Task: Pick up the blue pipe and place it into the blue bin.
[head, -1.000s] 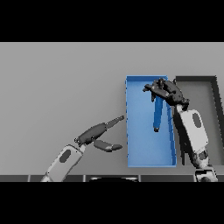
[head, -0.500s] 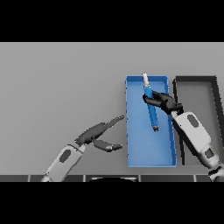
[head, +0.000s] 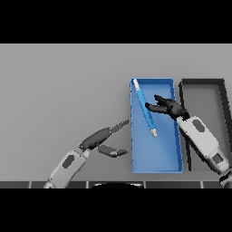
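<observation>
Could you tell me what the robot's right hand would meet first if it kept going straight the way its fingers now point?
The right hand points toward the view's left, and its fingertips are already close beside the blue pipe lying in the blue bin. It would likely meet the pipe first, though height above it is unclear.

Matt grey table (head: 63, 86); smooth plastic-looking blue bin (head: 156, 158) and blue pipe (head: 145, 108).

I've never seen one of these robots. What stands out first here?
A blue pipe lies diagonally inside the bright blue bin right of centre. The right robot hand hovers open beside it, while the left robot hand rests open left of the bin. A dark bin sits farther right.
</observation>
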